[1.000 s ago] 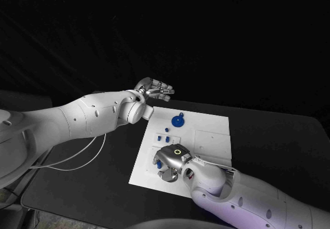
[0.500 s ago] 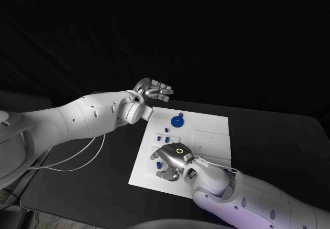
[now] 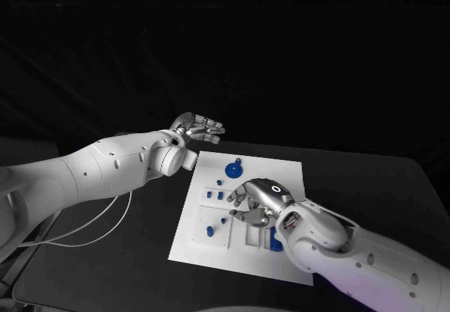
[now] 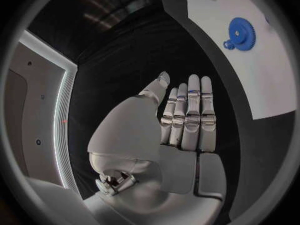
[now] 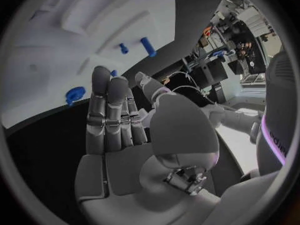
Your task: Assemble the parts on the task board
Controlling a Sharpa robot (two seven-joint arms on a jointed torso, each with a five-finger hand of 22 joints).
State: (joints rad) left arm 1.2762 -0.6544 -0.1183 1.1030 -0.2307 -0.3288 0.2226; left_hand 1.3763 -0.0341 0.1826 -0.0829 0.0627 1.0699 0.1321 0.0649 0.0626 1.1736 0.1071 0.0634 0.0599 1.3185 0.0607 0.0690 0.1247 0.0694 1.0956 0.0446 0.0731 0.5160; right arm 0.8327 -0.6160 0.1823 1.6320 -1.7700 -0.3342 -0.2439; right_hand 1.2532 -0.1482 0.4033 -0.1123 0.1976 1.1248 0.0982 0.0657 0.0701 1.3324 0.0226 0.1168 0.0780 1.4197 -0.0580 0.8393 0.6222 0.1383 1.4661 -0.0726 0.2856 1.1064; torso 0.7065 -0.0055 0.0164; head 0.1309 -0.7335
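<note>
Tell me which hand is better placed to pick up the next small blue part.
Right, probably. The right hand hovers empty over the white task board, close to the small blue pegs. The left hand hangs open beyond the board's far corner, over the black table.

Task board (image 3: 281,188): smooth, matt white, looks like plastic, with shallow moulded recesses. Gear (image 4: 242,33): blue plastic, slight sheen, toothed rim. Small pegs (image 5: 147,46): blue plastic, smooth. Table (image 3: 375,182): black, matt, faintly textured. Left hand (image 4: 181,130) and right hand (image 5: 119,135): silver-grey, satin metallic finish. Arm shells (image 3: 103,169): white, smooth, glossy plastic.
</note>
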